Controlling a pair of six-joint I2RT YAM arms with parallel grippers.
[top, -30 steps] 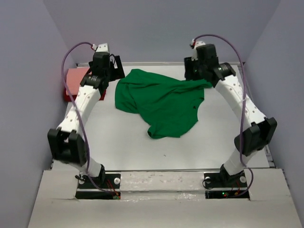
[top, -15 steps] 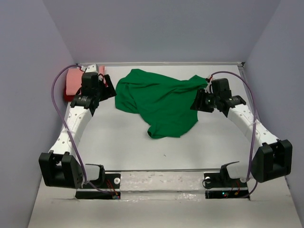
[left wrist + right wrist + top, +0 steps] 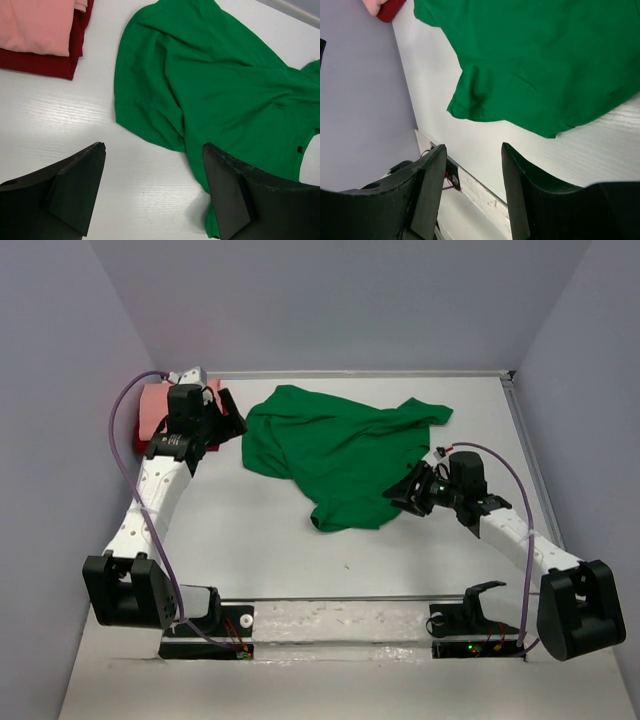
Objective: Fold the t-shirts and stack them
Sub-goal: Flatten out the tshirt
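Note:
A bright green t-shirt (image 3: pixel 340 455) lies crumpled and unfolded in the middle of the table. It also shows in the left wrist view (image 3: pixel 215 85) and the right wrist view (image 3: pixel 535 60). A salmon-pink t-shirt (image 3: pixel 152 400) lies folded on top of a dark red t-shirt (image 3: pixel 140 435) at the far left; both appear in the left wrist view as the pink one (image 3: pixel 40 22) and the red one (image 3: pixel 45 65). My left gripper (image 3: pixel 232 418) (image 3: pixel 152 146) hangs open just left of the green shirt's left edge. My right gripper (image 3: pixel 395 498) (image 3: pixel 473 146) is open at the shirt's near right hem, its fingers over the shirt's edge.
Grey walls close in the white table (image 3: pixel 260 530) on the left, back and right. A metal rail (image 3: pixel 340 615) with both arm bases runs along the near edge. The right arm's elbow (image 3: pixel 580 605) rests low at the near right corner.
The right gripper has travelled from the shirt's far right corner down toward its near right hem, arm folding low. The left arm has dropped lower, its gripper staying beside the shirt's left edge.

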